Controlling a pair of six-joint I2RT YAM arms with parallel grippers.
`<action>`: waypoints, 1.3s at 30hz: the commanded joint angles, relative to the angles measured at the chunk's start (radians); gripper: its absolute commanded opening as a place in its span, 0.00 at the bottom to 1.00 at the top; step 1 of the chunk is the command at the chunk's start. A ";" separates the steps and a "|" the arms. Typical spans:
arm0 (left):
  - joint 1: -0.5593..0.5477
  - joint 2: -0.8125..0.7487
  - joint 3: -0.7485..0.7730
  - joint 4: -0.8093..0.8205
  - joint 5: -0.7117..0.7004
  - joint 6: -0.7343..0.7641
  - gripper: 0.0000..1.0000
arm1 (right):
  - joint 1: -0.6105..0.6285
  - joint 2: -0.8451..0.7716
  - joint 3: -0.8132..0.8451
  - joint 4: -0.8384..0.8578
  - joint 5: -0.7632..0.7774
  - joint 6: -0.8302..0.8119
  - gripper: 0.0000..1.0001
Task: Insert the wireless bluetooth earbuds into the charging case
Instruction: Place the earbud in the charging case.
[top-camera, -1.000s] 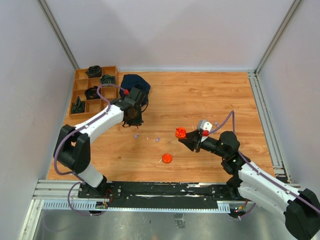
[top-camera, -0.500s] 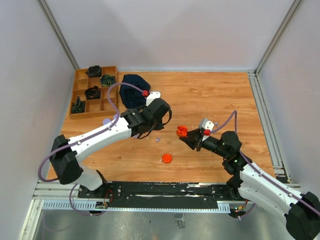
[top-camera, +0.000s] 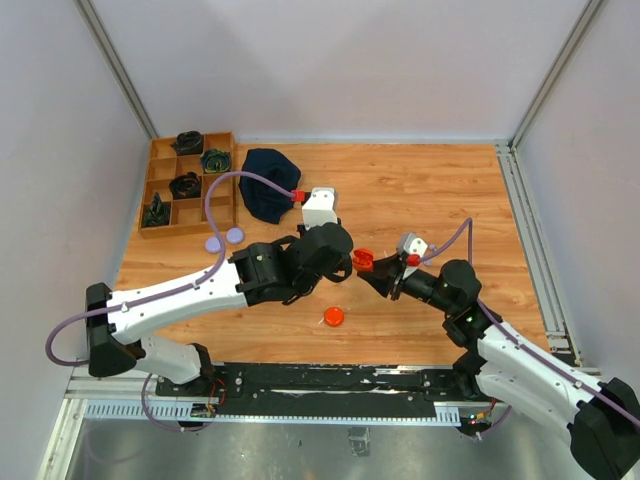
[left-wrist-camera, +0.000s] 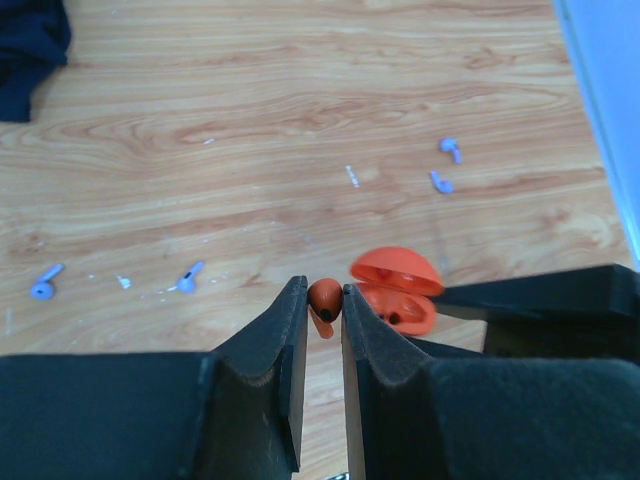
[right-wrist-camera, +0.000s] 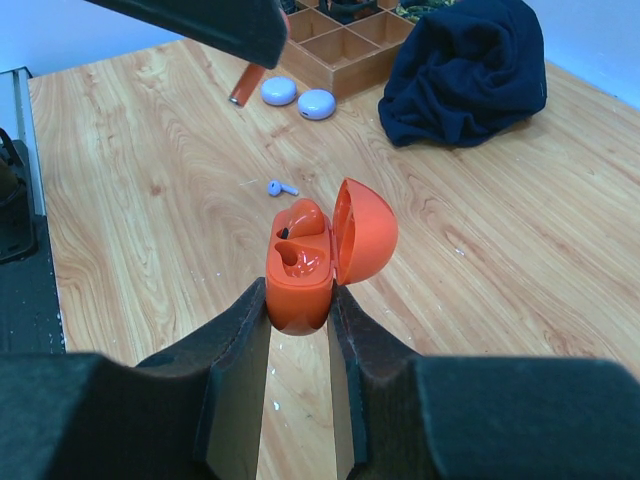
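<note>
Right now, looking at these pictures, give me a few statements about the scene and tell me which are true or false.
The right gripper holds the orange case with its lid open. True.
The left gripper is empty. False: it pinches an orange earbud.
Lavender earbuds lie loose on the table. True.
The dark cloth lies inside the wooden tray. False: it lies on the table beside the tray.

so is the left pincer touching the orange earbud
Touching. The left wrist view shows the left pincer shut on the orange earbud, both fingers against it.
</note>
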 joint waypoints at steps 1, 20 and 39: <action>-0.065 -0.027 -0.014 0.099 -0.119 -0.012 0.18 | -0.001 0.010 0.037 0.070 0.014 0.032 0.07; -0.192 -0.020 -0.188 0.518 -0.275 0.209 0.18 | 0.000 0.014 0.039 0.105 0.001 0.076 0.07; -0.204 -0.038 -0.319 0.775 -0.276 0.379 0.19 | 0.000 0.003 0.047 0.107 -0.004 0.089 0.07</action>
